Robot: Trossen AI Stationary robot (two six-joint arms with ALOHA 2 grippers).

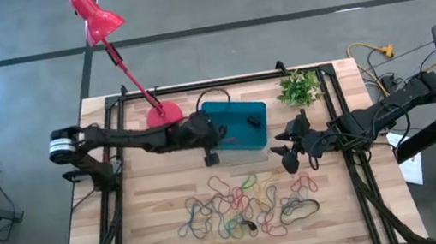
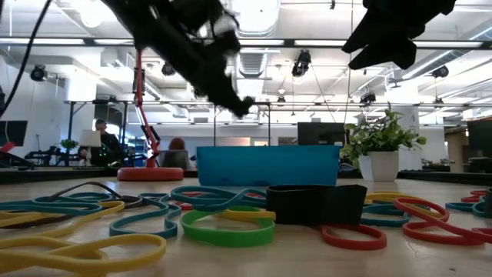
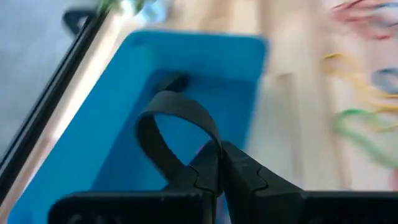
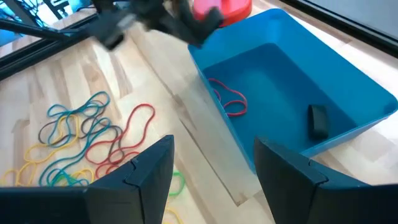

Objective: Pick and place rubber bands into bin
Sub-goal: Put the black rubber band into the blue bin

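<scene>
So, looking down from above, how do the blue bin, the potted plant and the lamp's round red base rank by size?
Largest to smallest in the high view:
1. the bin
2. the potted plant
3. the lamp base
The plant and the base look close in size, so their order is unsure.

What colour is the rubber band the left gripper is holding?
Black, clearest in the left wrist view: the left gripper pinches a black rubber band.
</scene>
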